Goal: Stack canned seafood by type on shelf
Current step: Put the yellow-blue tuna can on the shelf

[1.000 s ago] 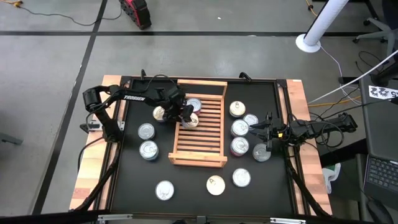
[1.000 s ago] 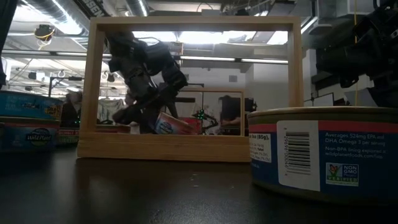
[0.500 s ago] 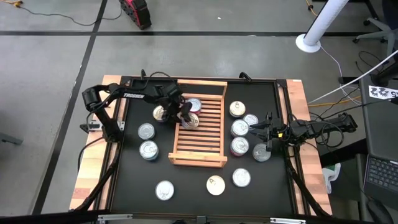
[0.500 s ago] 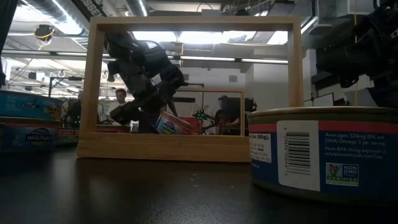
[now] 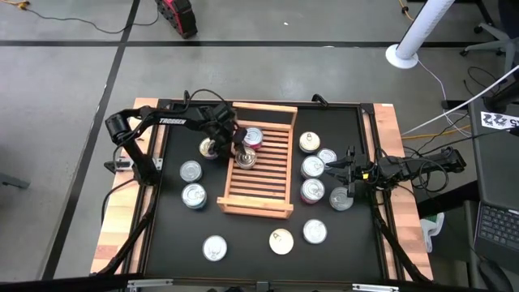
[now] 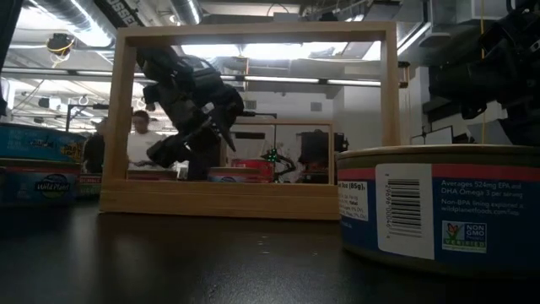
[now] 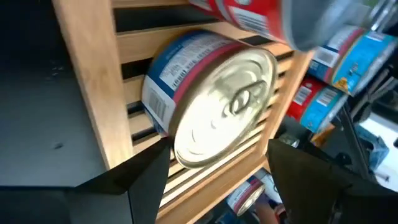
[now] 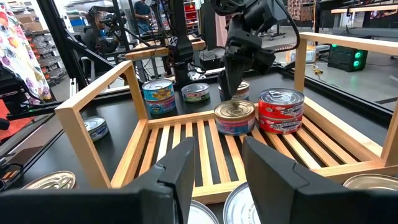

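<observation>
The wooden slatted shelf [image 5: 268,182] lies mid-table. Two tins of canned seafood stand on its far end: a red-labelled one [image 5: 253,136] and a blue-labelled one with a gold lid [image 5: 246,157], [image 8: 235,117]. My left gripper [image 5: 236,148] reaches in from the far left and is open at the blue tin [image 7: 211,106]. My right gripper [image 8: 219,177] waits at the table's right edge [image 5: 350,173], open with nothing between its fingers. My left gripper holds nothing between its two fingers [image 7: 143,177], which are spread apart and clear of the blue tin. The fingers slant down from the table's far left. The tin sits level, its bottom on the shelf's slats.
Loose tins stand on the black table on both sides of the shelf: some on the left [image 5: 191,171], [image 5: 209,148], several on the right [image 5: 313,167], [image 5: 341,199] and near the front [image 5: 281,241]. The shelf's raised end rails [image 6: 253,34] frame the tins. A person shows in the room behind.
My left gripper has swung slightly toward the table's far edge and rolled. The blue tin, tilted in the hold a second ago, now sits level on the slats next to the red tin. The shelf's near end has slid a little toward the table's left.
</observation>
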Available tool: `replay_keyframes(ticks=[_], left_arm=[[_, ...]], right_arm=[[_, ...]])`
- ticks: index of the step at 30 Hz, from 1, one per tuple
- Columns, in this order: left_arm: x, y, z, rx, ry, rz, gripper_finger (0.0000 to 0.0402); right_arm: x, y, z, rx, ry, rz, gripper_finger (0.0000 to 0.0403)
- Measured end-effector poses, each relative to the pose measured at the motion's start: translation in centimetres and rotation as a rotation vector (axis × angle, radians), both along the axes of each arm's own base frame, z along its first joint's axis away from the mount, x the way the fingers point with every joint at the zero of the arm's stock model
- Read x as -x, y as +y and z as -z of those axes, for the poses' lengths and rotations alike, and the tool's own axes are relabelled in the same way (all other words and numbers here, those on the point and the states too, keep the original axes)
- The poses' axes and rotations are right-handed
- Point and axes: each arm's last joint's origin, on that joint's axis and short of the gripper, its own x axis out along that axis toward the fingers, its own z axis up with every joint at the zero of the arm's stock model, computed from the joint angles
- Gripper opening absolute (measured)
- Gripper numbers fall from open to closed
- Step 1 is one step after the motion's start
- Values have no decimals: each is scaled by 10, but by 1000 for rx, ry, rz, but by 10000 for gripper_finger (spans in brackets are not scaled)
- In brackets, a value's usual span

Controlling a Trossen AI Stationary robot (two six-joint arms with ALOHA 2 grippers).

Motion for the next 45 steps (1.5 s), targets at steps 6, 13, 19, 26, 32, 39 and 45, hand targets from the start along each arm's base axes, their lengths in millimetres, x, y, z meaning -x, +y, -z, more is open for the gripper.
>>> replay_keyframes(ticks=[6,13,19,26,32,39,45], left_arm=[[3,-2,-20,-62,-74,24,262],[13,-9,-54,-182,-185,57,262],[29,-21,-84,-360,-228,91,262],[45,-46,-109,-601,-207,166,262],[50,-64,-121,-773,-190,217,262],[47,-73,-122,-818,-182,233,262],[47,-74,-122,-835,-171,227,262]], right_arm=[[0,0,0,0,0,0,136],[0,0,0,0,0,0,136],[0,0,0,0,0,0,136],[0,0,0,-1,-4,1,136],[0,0,0,-2,-6,1,136],[0,0,-1,-2,-21,16,181],[0,0,-2,163,-5,7,246]])
